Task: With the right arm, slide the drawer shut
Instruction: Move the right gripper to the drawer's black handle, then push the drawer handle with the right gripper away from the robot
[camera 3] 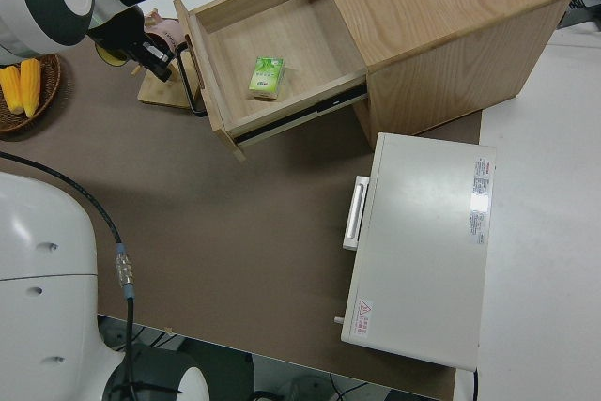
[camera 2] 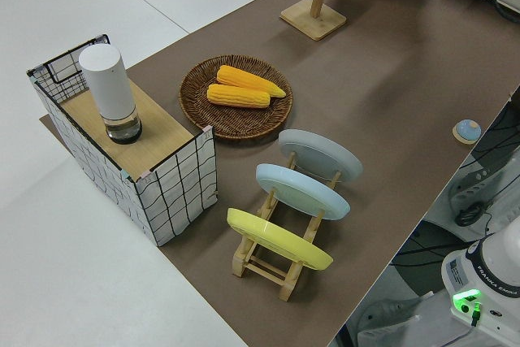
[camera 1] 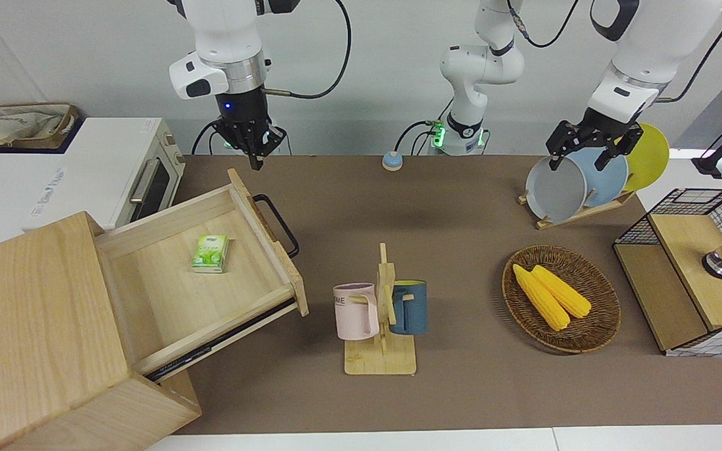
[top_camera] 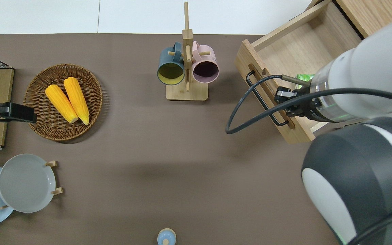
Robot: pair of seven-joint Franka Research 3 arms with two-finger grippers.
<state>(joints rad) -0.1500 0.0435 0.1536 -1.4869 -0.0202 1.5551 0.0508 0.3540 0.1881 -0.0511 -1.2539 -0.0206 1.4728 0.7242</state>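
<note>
The drawer [camera 1: 210, 294] [top_camera: 284, 51] [camera 3: 300, 39] stands pulled well out of the pale-wood cabinet [camera 1: 22, 313] [camera 3: 432, 7]. A green packet [camera 1: 210, 253] lies inside it. The black bar handle [camera 1: 282, 228] [top_camera: 260, 95] [camera 3: 192, 91] on its front panel faces the middle of the table. My right gripper [camera 1: 256, 161] [top_camera: 289, 103] [camera 3: 161, 68] points down with its fingers together. It hangs over the front panel at the handle's end nearer the robots, holding nothing. The left arm is parked, its gripper [camera 1: 580, 156] open.
A white oven [camera 1: 116, 169] [camera 3: 423, 241] sits beside the cabinet, nearer the robots. Mid-table stands a mug rack [camera 1: 383, 313] [top_camera: 186, 68], then a wicker basket [camera 1: 605, 313] of corn, a plate rack [camera 1: 580, 181] and a wire-mesh box [camera 1: 693, 269]. A small blue button [camera 1: 392, 161] lies near the robots.
</note>
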